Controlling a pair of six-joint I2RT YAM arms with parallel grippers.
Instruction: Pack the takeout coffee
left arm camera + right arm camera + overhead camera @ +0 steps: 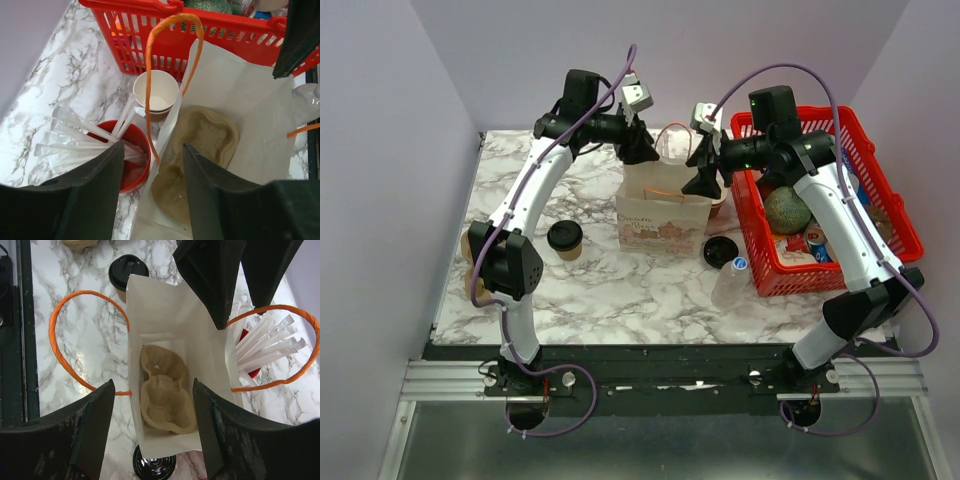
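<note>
Jaws of both arms hang well open over the paper bag (663,215), gripping nothing; the takeout coffee (565,238) is not yet packed.

Lidded, the coffee stands on the counter (620,290), centre-left of the overhead frame, near the bag's left side. Inside the bag I see only a pulp cup carrier (162,395), lying loose. Left jaws straddle the bag wall and its orange handle (150,75); closing there could, I judge, crumple the paper or shove the bag into the red cup (127,165) of straws just beside it.
</note>
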